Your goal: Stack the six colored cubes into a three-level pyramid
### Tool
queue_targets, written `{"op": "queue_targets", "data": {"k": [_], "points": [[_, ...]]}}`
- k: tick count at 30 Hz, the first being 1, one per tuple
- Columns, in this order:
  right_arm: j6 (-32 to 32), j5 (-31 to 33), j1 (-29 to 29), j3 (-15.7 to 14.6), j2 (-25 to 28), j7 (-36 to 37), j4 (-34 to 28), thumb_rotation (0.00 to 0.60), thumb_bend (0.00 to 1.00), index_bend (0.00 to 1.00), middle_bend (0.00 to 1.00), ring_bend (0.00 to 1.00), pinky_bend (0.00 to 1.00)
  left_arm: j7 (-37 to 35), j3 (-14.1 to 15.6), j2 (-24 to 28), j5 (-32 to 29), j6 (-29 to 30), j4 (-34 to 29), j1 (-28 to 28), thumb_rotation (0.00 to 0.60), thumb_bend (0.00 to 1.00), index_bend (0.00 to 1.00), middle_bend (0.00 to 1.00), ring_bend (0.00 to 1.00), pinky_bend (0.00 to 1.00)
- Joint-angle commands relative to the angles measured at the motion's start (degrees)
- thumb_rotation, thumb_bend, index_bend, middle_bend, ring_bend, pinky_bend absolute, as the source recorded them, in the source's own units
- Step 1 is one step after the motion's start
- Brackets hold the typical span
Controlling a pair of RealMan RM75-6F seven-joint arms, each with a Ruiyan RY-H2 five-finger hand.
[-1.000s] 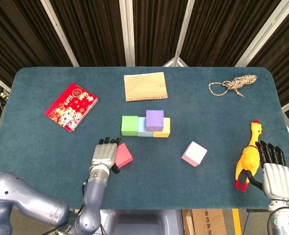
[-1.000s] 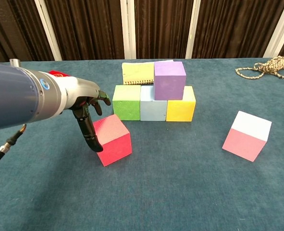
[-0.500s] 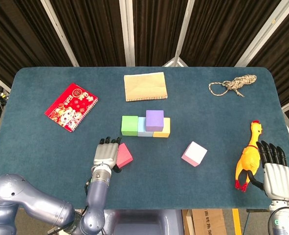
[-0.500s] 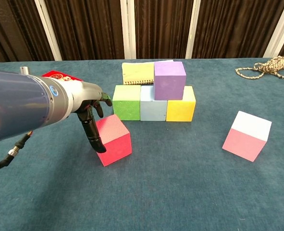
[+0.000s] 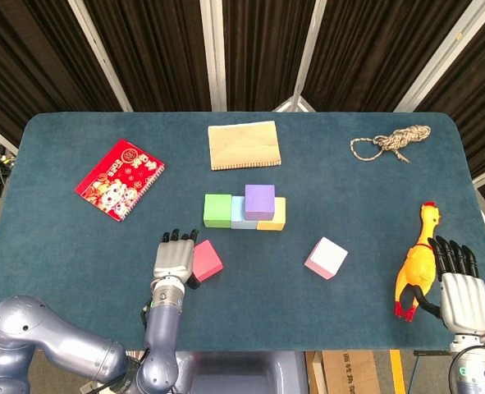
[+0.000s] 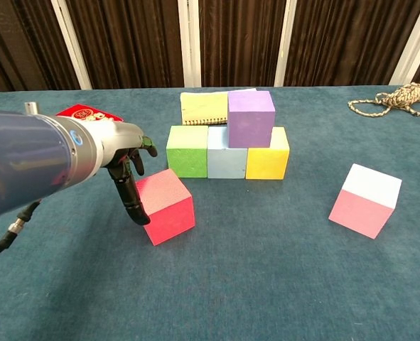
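Hugging the red cube (image 6: 165, 206), the left hand (image 5: 173, 256) sat just to its left, fingers spread and touching its side, gripping nothing. That cube lay near the stack, below the green cube (image 5: 217, 210). The right hand (image 5: 459, 283) rested far off, fingers spread.

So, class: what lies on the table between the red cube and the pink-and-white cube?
Nothing: only bare blue tabletop separates the red cube from the pink-and-white cube, clearest in the head view.

left hand (image 6: 128, 174) contact with red cube (image 6: 166, 206): can't tell
right hand (image 5: 459, 287): wrist cut off by frame edge
rope (image 6: 398, 98): cropped at right edge
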Motion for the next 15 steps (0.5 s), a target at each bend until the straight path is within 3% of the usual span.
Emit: {"op": "queue_targets", "data": {"k": [1,15], "points": [[-0.3,0.2,0.1,0.1,-0.1,0.1,0.2,0.6,0.34,0.08,0.09,0.0,0.0,0.2,0.1,-0.4,0.6,-0.1,0.5,0.3,0.6,0.07,0.1,0.18,0.0,0.03],[-0.6,0.9,0.4,0.4,-0.2,0.3,0.7,0.6,0.34,0.08,0.09,0.0,0.0,1.6,-0.7,-2.2,2.5,0.7,1.0,1.7,0.6,0.07,0.1,0.17,0.0,0.03]]}}
